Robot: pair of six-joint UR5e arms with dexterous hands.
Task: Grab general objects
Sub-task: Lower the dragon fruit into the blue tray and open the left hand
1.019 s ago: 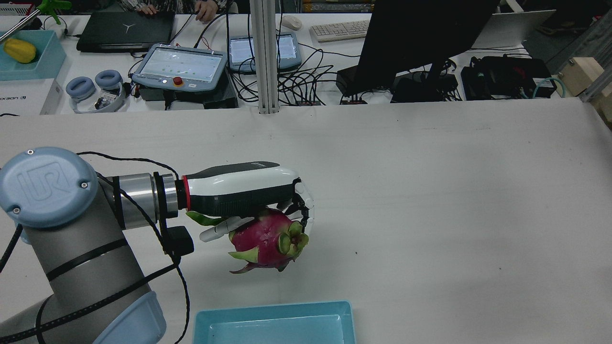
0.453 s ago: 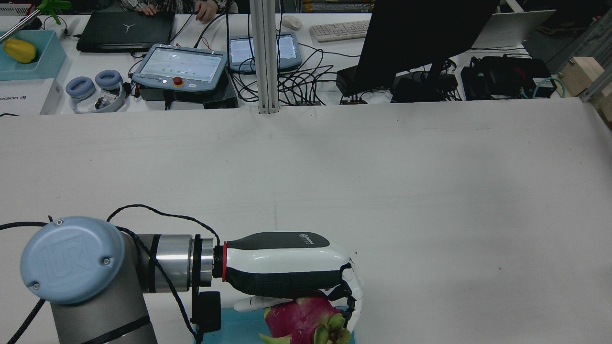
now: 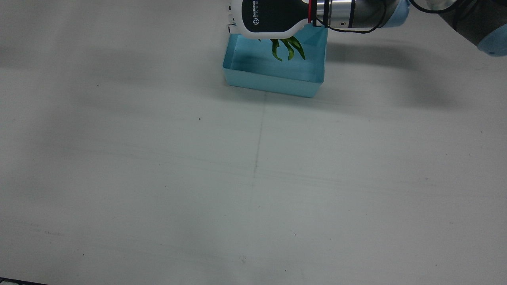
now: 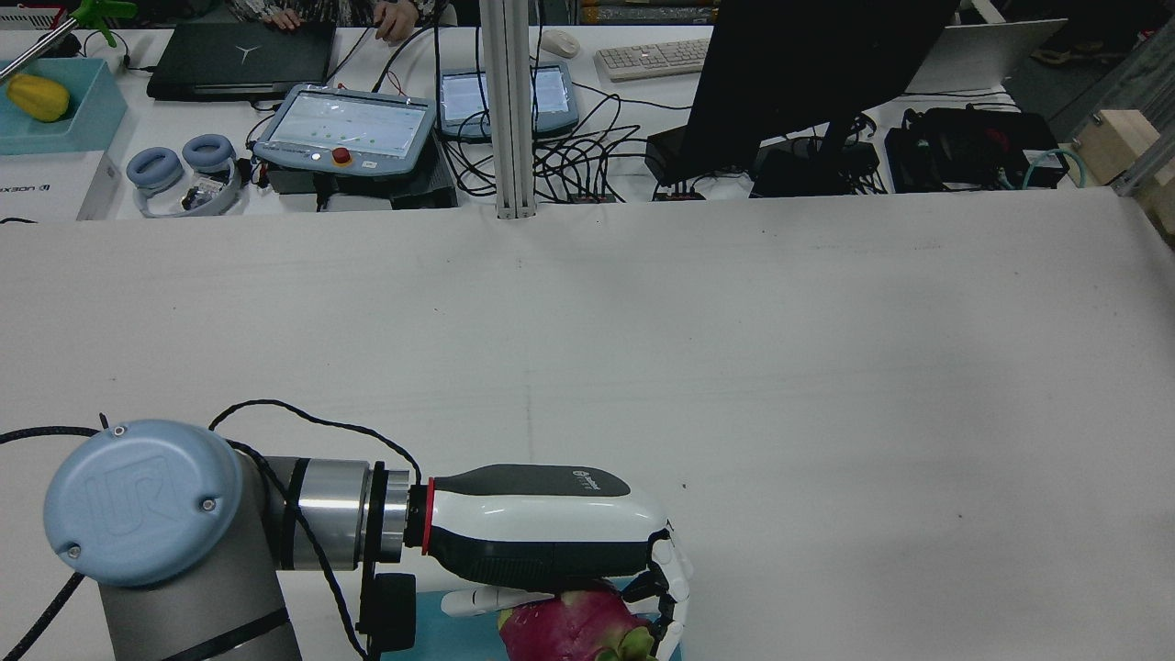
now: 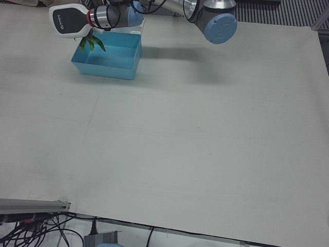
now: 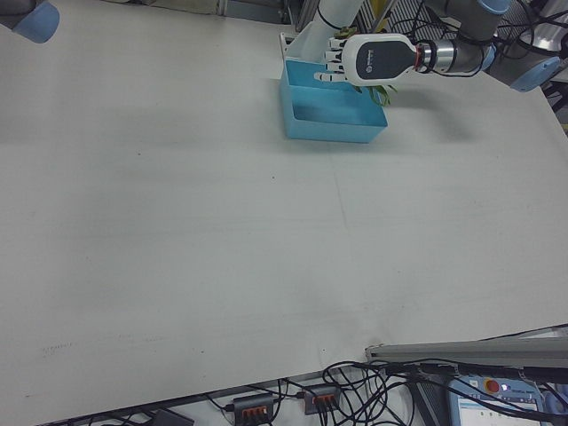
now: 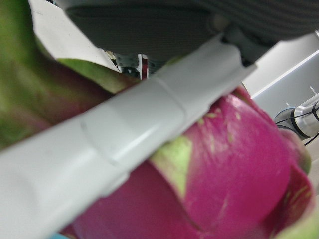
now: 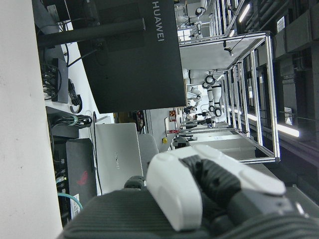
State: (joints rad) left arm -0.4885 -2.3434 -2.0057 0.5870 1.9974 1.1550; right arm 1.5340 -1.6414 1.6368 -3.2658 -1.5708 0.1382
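Sunk slightly toward blue bin (image 3: 273,81) since earlier | left hand (image 4: 551,537) fingers wrapped round dragon fruit (image 4: 574,624); right hand's grip untellable | lower inside walls; release gently

- A dragon fruit (image 7: 239,174) fills most of the left hand view, its skin deep magenta with pale green scale tips.
- One of the white fingers (image 7: 124,144) lies across it on a slant, from lower left to upper right, pressed against the skin.
- The hand's dark grey underside (image 7: 164,25) spans the top.
- A blurred green scale (image 7: 17,74) covers the left edge.
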